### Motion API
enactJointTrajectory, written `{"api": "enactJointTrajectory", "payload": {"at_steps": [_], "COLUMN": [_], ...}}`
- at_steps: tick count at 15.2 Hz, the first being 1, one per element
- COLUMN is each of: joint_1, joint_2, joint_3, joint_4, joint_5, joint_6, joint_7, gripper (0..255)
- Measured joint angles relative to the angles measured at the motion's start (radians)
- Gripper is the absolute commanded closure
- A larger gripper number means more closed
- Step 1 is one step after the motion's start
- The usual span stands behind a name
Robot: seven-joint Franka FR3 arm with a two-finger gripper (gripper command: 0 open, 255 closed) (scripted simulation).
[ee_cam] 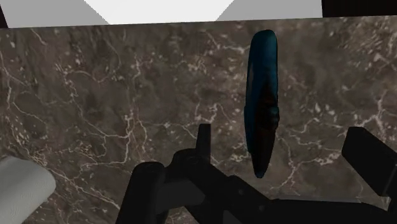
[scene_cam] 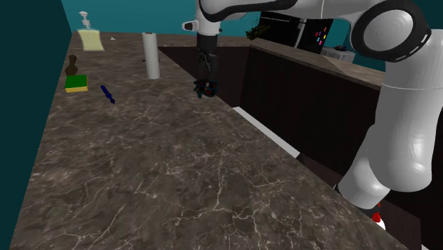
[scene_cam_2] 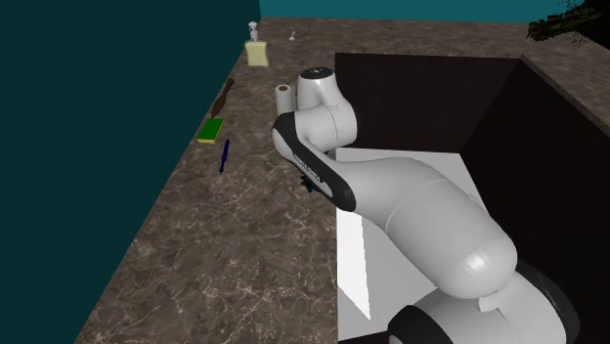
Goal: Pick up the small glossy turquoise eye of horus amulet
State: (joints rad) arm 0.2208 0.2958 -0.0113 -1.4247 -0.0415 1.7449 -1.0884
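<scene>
— Surface first: what carries it all?

— Dark brown marble-veined surface (scene_cam: 177,177), running along a teal wall (scene_cam: 28,106). Next in size is the white Franka arm with dark joints (scene_cam: 397,106), which reaches from the shoulder view's lower right up and to the left. Beside the surface is a dark-walled recess with a white floor (scene_cam_2: 420,93).

— And the loose things?

— A plain white upright cylinder (scene_cam: 151,55) stands near the recess corner. By the wall there is a pale yellow pump dispenser (scene_cam: 90,37), then a flat green block with a yellow underside (scene_cam: 76,84) with a small brown object (scene_cam: 71,68) just behind it (what it is, I cannot tell). A slim blue pen (scene_cam: 107,93) lies just beside the block, toward the cylinder.

— Where is the amulet?

— In the wrist view, the small glossy dark turquoise amulet (ee_cam: 262,95) shows as a narrow, elongated shape lying on the surface close to the recess edge. It sits between the fingers and nearer one than the other.

— Is it held?

— No. The all-black two-finger gripper (scene_cam: 206,88) points down at the surface beside the recess edge, on the near side of the cylinder. Its fingers stand apart in the wrist view (ee_cam: 273,153), and neither visibly touches the amulet.
</scene>
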Motion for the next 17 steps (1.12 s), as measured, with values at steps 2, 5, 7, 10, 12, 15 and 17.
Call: {"api": "enactJointTrajectory", "payload": {"at_steps": [2, 5, 7, 10, 12, 15, 17], "joint_1": [0.0, 0.001, 0.001, 0.0, 0.001, 0.001, 0.001], "joint_2": [0.015, 0.016, 0.017, 0.017, 0.017, 0.016, 0.016], "joint_3": [0.002, 0.003, 0.003, 0.003, 0.003, 0.003, 0.003], "joint_4": [-0.002, -0.041, -0.063, -0.073, -0.074, -0.075, -0.075], "joint_5": [-0.001, -0.001, -0.002, -0.002, -0.001, -0.001, -0.001], "joint_6": [0.015, 0.055, 0.078, 0.088, 0.09, 0.09, 0.09], "joint_7": [-0.011, -0.011, -0.011, -0.011, -0.011, -0.011, -0.011], "gripper": [0, 0, 0, 255, 255, 255, 255]}}
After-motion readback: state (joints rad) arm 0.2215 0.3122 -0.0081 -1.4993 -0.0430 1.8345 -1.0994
